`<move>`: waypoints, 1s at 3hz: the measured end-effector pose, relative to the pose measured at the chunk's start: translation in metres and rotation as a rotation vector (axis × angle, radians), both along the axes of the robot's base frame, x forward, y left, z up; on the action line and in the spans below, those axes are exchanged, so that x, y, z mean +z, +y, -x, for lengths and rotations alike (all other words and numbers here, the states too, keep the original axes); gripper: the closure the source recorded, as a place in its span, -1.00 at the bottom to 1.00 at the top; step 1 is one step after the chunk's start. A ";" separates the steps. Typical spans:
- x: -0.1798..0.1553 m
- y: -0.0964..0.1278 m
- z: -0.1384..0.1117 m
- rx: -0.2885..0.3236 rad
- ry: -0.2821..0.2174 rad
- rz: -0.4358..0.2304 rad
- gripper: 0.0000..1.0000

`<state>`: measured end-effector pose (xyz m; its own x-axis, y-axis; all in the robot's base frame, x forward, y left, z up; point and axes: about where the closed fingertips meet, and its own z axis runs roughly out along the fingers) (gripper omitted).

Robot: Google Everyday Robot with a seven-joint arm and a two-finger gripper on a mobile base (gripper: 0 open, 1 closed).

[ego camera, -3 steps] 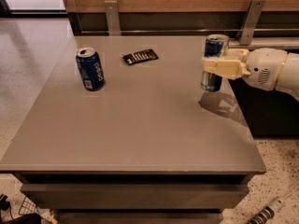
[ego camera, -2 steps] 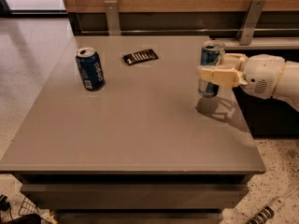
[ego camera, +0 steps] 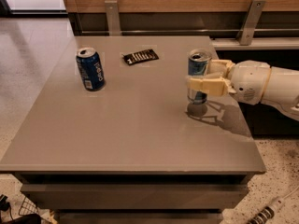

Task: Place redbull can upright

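Note:
The redbull can [ego camera: 198, 65] is a slim blue-and-silver can, held upright over the right side of the grey table [ego camera: 131, 134]. Its base is at or just above the table top, with its shadow right beneath it. My gripper [ego camera: 200, 73] reaches in from the right on a white arm and is shut on the can. One cream finger [ego camera: 205, 84] crosses the can's front and the other sits behind it.
A wider dark blue Pepsi can [ego camera: 90, 69] stands upright at the back left of the table. A flat black packet [ego camera: 140, 57] lies at the back middle. Two metal brackets [ego camera: 112, 17] rise behind the table. A cable plug [ego camera: 265, 213] lies on the floor at the front right.
My gripper has carried the redbull can leftward, further in over the table and a little lower. The Pepsi can and the black packet have not moved.

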<state>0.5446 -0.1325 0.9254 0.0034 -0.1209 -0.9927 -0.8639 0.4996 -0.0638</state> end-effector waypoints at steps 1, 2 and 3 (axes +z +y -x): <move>-0.008 0.009 0.004 0.033 0.009 -0.011 1.00; -0.031 0.016 0.019 0.062 0.016 -0.057 1.00; -0.036 0.019 0.025 0.066 0.020 -0.050 1.00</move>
